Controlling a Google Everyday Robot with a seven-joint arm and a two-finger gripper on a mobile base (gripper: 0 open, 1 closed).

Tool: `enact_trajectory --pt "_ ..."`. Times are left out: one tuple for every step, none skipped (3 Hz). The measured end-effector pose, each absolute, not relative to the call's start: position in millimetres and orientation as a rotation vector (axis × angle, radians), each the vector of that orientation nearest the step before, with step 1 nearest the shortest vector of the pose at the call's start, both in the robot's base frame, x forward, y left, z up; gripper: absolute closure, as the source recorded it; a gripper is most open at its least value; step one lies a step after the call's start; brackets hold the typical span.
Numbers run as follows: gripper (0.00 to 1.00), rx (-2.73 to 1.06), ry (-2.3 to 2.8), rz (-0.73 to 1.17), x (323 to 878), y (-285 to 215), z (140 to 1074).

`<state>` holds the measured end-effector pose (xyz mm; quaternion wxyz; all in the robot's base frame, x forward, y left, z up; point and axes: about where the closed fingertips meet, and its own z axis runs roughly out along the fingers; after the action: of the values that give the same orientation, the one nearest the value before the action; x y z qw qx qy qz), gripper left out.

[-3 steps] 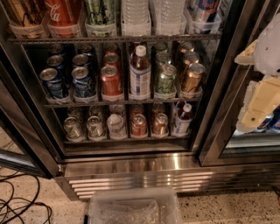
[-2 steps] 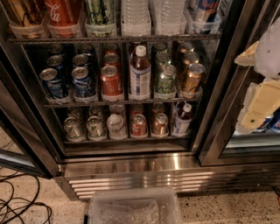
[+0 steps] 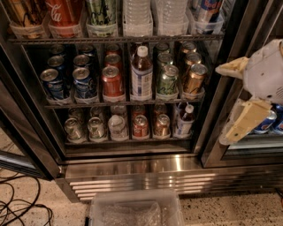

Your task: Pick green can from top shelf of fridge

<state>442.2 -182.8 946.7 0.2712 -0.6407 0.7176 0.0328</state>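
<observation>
The green can [image 3: 101,12] is pale green and white with black script. It stands in a clear tray on the top shelf [image 3: 146,39] of the fridge [image 3: 132,165], third from the left, and its lid is cut off by the top edge of the view. My gripper [image 3: 220,104] is at the right, in front of the fridge's right door post. It is lower than the top shelf and well to the right of the green can. Its two beige fingers [image 3: 245,121] are spread apart and hold nothing.
A red Coca-Cola can [image 3: 65,13] stands left of the green can and clear water bottles [image 3: 137,15] right of it. The lower racks hold short cans and a bottle [image 3: 141,75]. A clear plastic bin [image 3: 135,209] sits on the floor, with cables [image 3: 17,207] at the left. A neighbouring cooler [image 3: 265,132] is at the right.
My gripper has moved left, further into view and toward the fridge opening. The cans and shelves have not moved.
</observation>
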Motion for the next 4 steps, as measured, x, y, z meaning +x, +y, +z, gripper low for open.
enact_trajectory --pt "0.00 -1.745 1.775 0.169 442.3 -158.8 937.4" --pt "0.00 -1.774 1.645 0.237 439.6 -136.0 931.6" --pt "0.00 -1.789 1.546 0.289 431.0 -115.6 930.4" --pt "0.00 -1.789 1.546 0.289 431.0 -115.6 930.4"
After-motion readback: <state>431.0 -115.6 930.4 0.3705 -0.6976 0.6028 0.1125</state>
